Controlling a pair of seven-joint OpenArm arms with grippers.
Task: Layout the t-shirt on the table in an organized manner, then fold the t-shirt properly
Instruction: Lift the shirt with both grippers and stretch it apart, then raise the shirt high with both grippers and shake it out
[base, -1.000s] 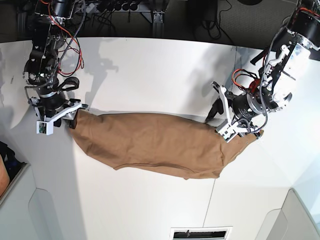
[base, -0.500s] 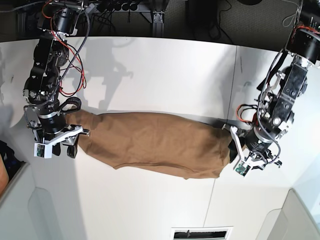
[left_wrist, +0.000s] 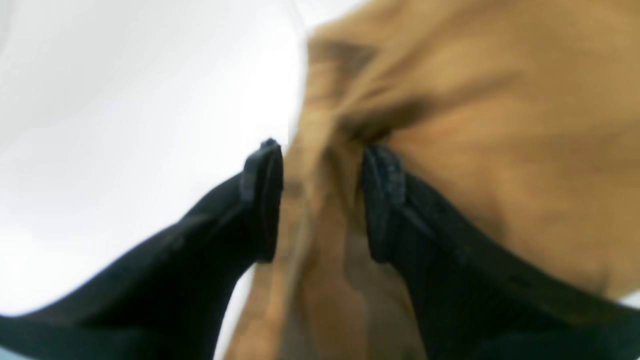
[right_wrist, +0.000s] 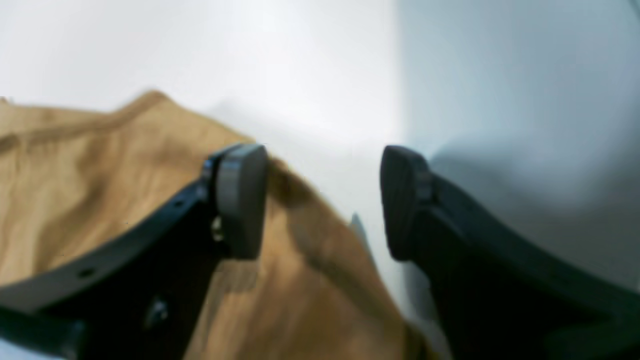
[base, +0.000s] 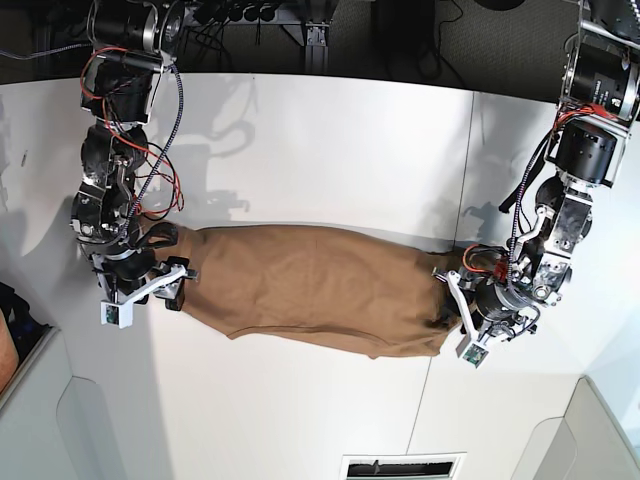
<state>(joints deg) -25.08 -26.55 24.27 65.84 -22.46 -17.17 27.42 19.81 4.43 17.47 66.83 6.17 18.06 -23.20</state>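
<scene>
The t-shirt (base: 320, 290) lay stretched in a long, narrow band across the middle of the table (base: 330, 150), bunched lengthwise rather than spread flat, its two ends drawn toward the two arms. That shape suggested it was still being laid out, with no folding begun. At the end on the base view's right, the left gripper (left_wrist: 320, 200) was part open over a gathered ridge of the tan cloth, the fabric filling the gap between its two black fingers (left_wrist: 262, 200) and puckering just above them. At the other end, the right gripper (right_wrist: 320, 200) stood with its jaws spread wide and nothing between them; one finger hung over the shirt's edge, the other over bare table, so that end looked let go. Whether it touched the cloth could not be told. A thin dark seam (base: 470, 160) ran across the tabletop near the left arm, and cables and dark frames stood beyond the far edge. Nothing lay on the table to obstruct spreading the shirt.
</scene>
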